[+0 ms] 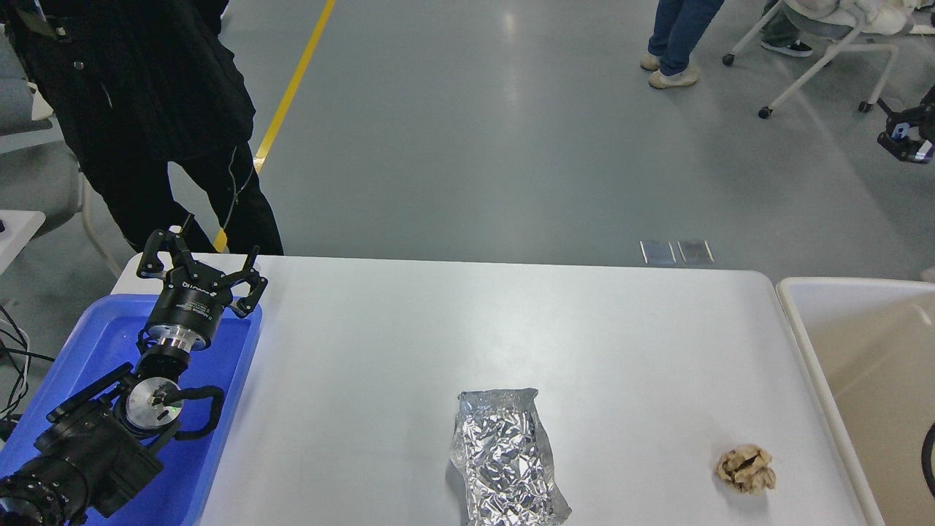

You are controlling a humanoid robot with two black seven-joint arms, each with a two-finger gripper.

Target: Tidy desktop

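The white desktop (438, 329) holds a crumpled piece of silver foil (504, 456) at the front middle and a small crumpled brown paper ball (745, 468) at the front right. My left gripper (203, 254) is open and empty, held above the far end of the blue tray (109, 343) at the table's left edge, well away from both items. My right gripper (904, 135) shows small and dark at the upper right edge, high above the floor; its fingers cannot be told apart.
A beige-white bin (862, 351) stands against the table's right edge. A person in black (146, 109) stands just behind the table's far left corner. More legs (676, 44) and a wheeled chair (818, 51) are far back.
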